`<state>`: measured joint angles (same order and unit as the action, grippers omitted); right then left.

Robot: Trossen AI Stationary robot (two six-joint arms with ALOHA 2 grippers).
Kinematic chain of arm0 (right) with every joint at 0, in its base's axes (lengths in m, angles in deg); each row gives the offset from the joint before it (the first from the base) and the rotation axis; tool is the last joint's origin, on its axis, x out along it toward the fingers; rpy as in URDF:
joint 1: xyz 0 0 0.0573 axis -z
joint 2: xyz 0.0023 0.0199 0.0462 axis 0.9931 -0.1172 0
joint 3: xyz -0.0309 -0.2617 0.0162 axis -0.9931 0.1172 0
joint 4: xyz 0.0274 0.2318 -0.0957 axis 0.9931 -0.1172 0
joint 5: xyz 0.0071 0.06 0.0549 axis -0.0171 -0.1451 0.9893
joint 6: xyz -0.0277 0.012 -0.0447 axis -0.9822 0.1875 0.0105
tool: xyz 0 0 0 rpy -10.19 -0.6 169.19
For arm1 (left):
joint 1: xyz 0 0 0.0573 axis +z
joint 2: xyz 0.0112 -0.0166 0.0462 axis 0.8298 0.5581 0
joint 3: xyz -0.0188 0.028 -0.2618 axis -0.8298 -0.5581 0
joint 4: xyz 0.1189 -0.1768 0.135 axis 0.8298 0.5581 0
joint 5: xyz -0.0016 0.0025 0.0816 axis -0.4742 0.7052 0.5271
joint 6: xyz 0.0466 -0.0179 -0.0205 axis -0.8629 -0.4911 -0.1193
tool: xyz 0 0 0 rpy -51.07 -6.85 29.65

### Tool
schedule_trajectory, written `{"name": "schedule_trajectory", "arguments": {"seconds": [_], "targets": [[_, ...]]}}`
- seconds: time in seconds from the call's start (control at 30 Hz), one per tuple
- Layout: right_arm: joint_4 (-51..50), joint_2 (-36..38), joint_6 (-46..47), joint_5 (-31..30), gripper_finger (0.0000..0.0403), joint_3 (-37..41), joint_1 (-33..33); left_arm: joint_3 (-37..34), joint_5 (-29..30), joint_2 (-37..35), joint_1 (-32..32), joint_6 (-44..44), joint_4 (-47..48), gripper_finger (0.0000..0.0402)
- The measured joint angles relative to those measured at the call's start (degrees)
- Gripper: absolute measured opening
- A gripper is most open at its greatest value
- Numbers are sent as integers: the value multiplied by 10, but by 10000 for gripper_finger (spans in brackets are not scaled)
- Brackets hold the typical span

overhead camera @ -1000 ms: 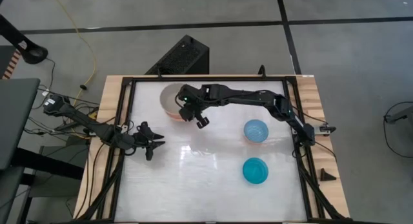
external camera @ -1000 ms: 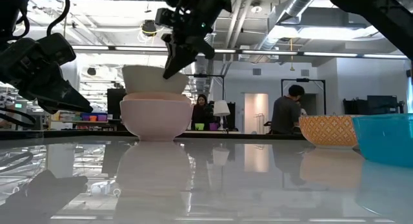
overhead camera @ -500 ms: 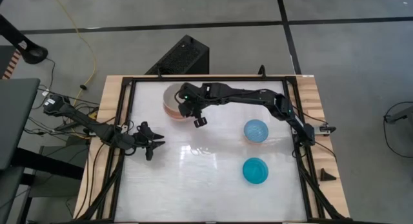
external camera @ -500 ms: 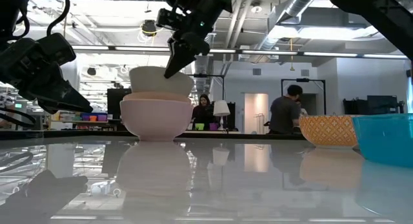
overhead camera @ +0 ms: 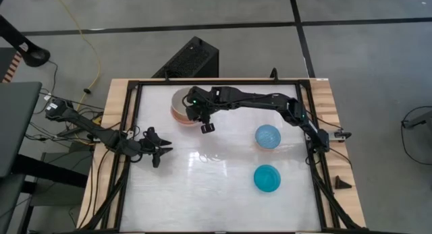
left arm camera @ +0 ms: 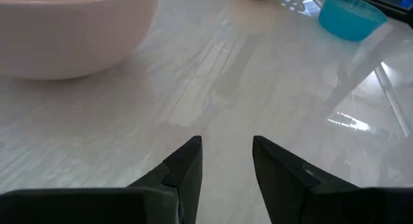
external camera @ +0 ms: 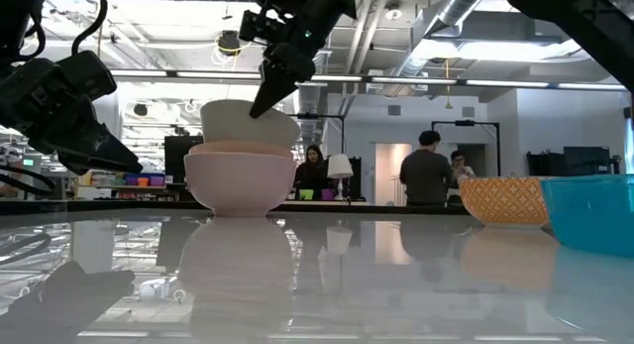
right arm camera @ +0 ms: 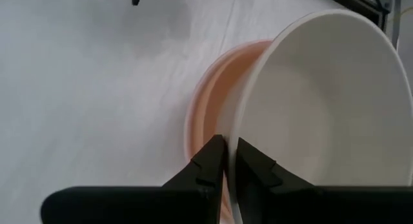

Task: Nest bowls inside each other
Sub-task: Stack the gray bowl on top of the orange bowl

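A grey-beige bowl point(right arm camera: 322, 114) is held over the pale pink bowl point(external camera: 238, 180) at the table's far side, left of centre. It is well above the pink rim. My right gripper point(right arm camera: 230, 161) reaches down to it and is shut on its rim. A light blue bowl point(overhead camera: 268, 135) lies inside an orange bowl point(external camera: 500, 200) on the right. The teal bowl point(overhead camera: 267, 178) stands alone nearer the front. My left gripper point(overhead camera: 158, 152) waits open above the table's left part, holding nothing. My right gripper has the grey-beige bowl's rim point(right arm camera: 237, 130) on the side facing the table's near right, one finger inside the bowl and one outside. The fingers slant down from the right. The bowl is tilted over the pink bowl.
A black frame point(overhead camera: 202, 82) runs around the white tabletop. Bare table lies between the stack and the two blue bowls. People stand in the room beyond the table's far edge.
My right gripper has rolled about its own axis while staying over the stack. The grey-beige bowl, tilted a second ago, has shifted a little but is still tilted and off-centre over the pink bowl.
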<state>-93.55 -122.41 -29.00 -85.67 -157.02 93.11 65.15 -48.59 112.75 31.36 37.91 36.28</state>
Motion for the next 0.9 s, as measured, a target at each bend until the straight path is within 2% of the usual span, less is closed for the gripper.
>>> {"name": "schedule_trajectory", "arguments": {"seconds": [0.27,0.4,0.53,0.77,0.9], "targets": [[42,1,0,-1,63,42,-1,0,0,0,0,0,0,125],[49,0,-5,-2,77,48,-1,0,0,0,0,0,0,125],[65,1,-5,-3,113,47,-1,0,0,0,0,0,0,125],[67,5,-5,-3,202,47,-2,0,0,0,0,0,0,125],[55,11,4,-8,235,31,-10,0,0,0,0,0,0,125]]}}
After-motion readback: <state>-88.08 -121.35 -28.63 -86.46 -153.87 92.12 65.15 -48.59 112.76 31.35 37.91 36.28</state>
